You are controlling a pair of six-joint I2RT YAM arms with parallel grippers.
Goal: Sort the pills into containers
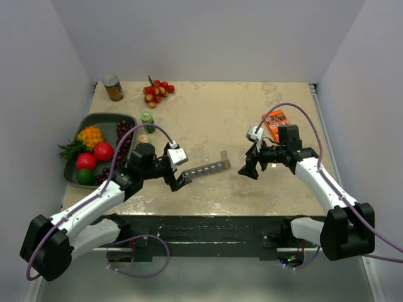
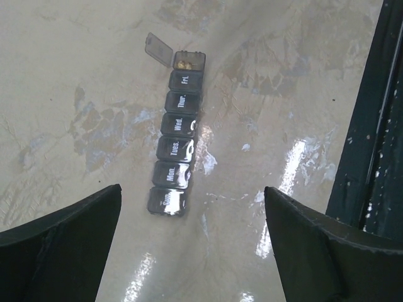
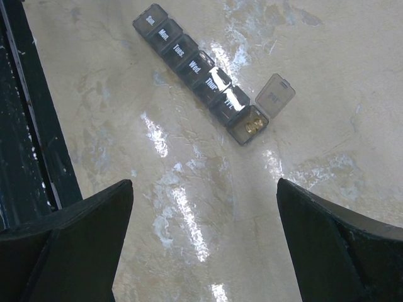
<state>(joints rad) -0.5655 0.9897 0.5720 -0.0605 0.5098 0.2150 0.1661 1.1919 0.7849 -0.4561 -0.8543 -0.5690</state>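
Observation:
The containers [image 1: 208,168] are one dark-grey strip of day-labelled compartments lying at mid-table between both arms. Its end compartment stands with the lid [image 2: 157,48] flipped up, and yellowish-tan pills [image 2: 183,63] lie inside; they show too in the right wrist view as pills [image 3: 254,124] at the strip's [image 3: 189,63] open end. The other compartments [image 2: 174,151] are lidded. My left gripper [image 1: 179,178] hovers just off the strip's left end, open and empty [image 2: 192,192]. My right gripper [image 1: 249,167] is to the right of the strip, apart from it, open and empty [image 3: 204,183].
A dark fruit tray [image 1: 101,117] sits at the left edge, with a green-capped bottle [image 1: 147,121] beside it. A tin can [image 1: 113,88] and red-yellow berries [image 1: 157,91] stand at the back. An orange packet [image 1: 275,124] lies behind the right gripper. The table's dark front rail [image 2: 378,126] is close.

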